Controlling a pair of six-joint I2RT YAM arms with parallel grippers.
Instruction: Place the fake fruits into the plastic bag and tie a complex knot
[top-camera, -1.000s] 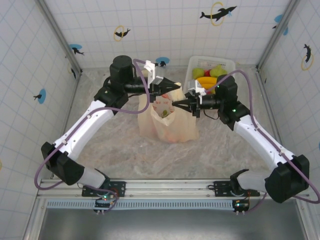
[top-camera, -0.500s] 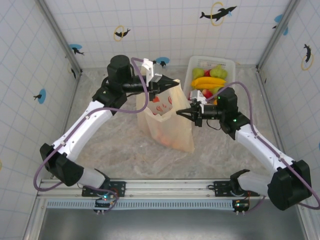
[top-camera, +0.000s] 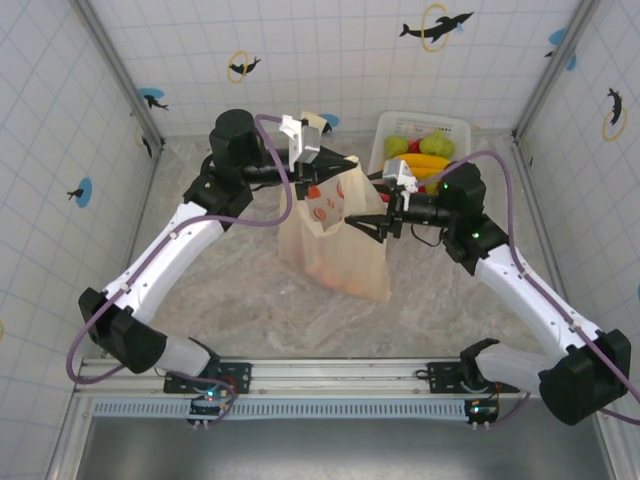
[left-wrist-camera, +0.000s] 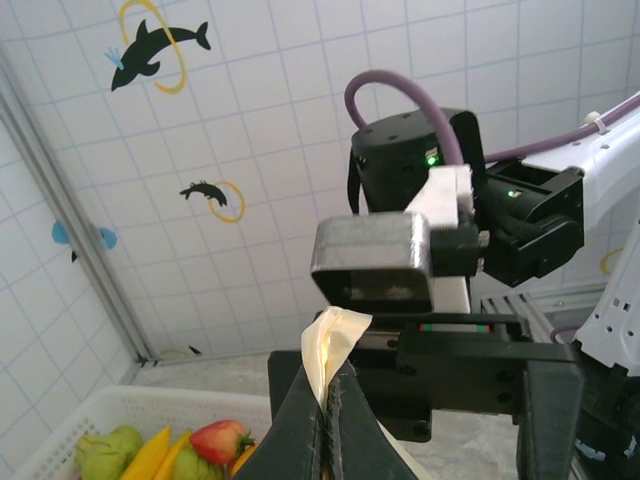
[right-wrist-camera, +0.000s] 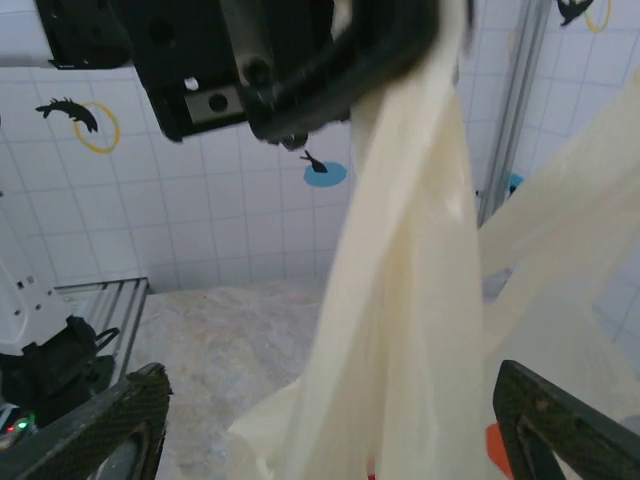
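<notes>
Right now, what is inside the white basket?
Green fruits, a yellow banana and a red fruit. The right arm covers the basket's near part; anything there is hidden.

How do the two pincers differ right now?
The left pincer is shut, pinching the bag by its top; the right pincer stands wide open, gripping nothing. The left holds the bag up; the right has plastic hanging between its jaws. Both are black and at the bag.
</notes>
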